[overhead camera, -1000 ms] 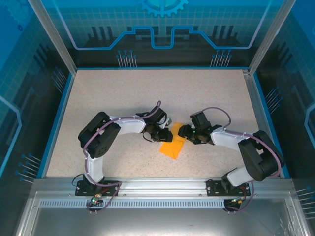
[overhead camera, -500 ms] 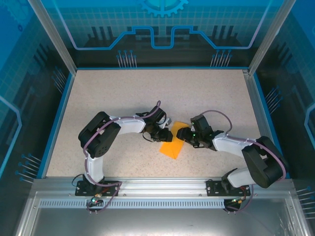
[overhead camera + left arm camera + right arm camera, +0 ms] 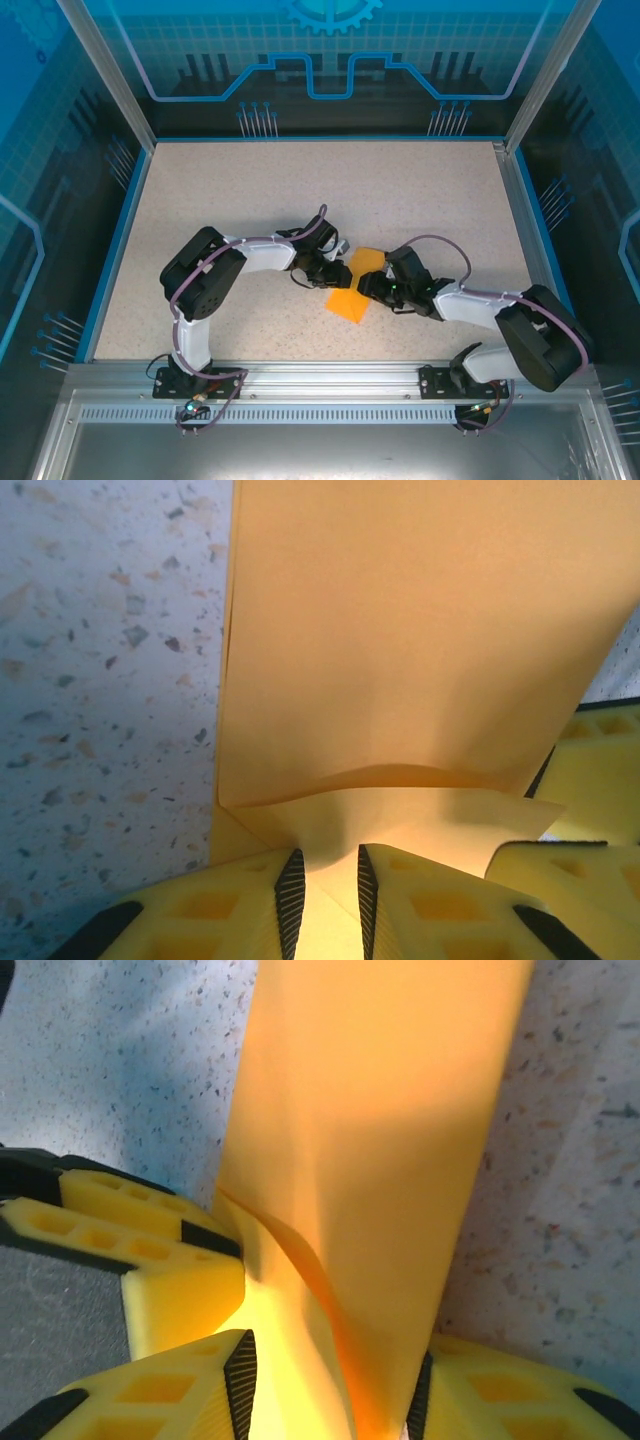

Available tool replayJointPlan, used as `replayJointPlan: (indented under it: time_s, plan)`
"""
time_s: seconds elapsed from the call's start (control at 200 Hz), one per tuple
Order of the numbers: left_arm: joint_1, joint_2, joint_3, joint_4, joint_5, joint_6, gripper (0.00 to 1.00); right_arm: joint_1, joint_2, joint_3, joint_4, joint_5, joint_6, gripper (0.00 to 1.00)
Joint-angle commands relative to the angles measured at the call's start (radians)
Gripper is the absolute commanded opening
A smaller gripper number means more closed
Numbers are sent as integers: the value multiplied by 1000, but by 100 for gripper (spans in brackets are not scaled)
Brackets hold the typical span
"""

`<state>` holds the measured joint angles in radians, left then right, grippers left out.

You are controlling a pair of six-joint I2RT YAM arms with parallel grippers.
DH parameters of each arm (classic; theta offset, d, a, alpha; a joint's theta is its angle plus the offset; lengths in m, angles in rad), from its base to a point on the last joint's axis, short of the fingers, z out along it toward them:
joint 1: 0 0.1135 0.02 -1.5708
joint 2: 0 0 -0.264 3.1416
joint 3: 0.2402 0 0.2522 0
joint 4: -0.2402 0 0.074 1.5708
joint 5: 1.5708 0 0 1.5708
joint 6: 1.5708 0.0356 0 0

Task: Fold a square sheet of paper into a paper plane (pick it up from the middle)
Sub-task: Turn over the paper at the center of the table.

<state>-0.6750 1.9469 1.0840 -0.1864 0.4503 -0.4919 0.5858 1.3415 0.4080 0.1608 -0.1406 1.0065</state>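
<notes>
Right gripper (image 3: 369, 288) has slid toward 7 o'clock onto the folded paper (image 3: 347, 304), and its jaws have narrowed. They stand about half apart, with the paper's raised fold filling the gap and touching both pads (image 3: 240, 1375). At the paper's 10 o'clock edge, the left gripper (image 3: 333, 271) has its jaws almost together, pressing on the paper. The paper lies near the middle of the table (image 3: 250, 200), its far corner poking out at 12 o'clock.
</notes>
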Motion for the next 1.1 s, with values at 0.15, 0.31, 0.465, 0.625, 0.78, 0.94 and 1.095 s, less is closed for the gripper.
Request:
replayJointPlan:
  time_s: [0.15,0.31,0.465,0.625,0.78,0.94,1.095]
  plan:
    - [-14,118,-70,-24,-94,-2,27,41,-20,-44,72,5,47,34]
    - [-13,112,-66,-23,-83,-8,27,48,12,-63,136,4,65,27]
    - [-12,97,-65,-28,-73,-12,27,49,23,-67,170,-3,64,20]
    - [-11,68,-58,-45,-66,-17,27,44,18,-52,146,-3,50,11]
    - [-11,-3,-42,-75,-65,-27,32,26,-11,-47,123,-11,37,5]
    - [-7,-106,-27,-116,-85,-36,43,-16,-73,-36,63,-36,15,0]
    - [2,-235,-3,-191,-147,-25,52,-72,-159,-14,-10,-71,-13,0]
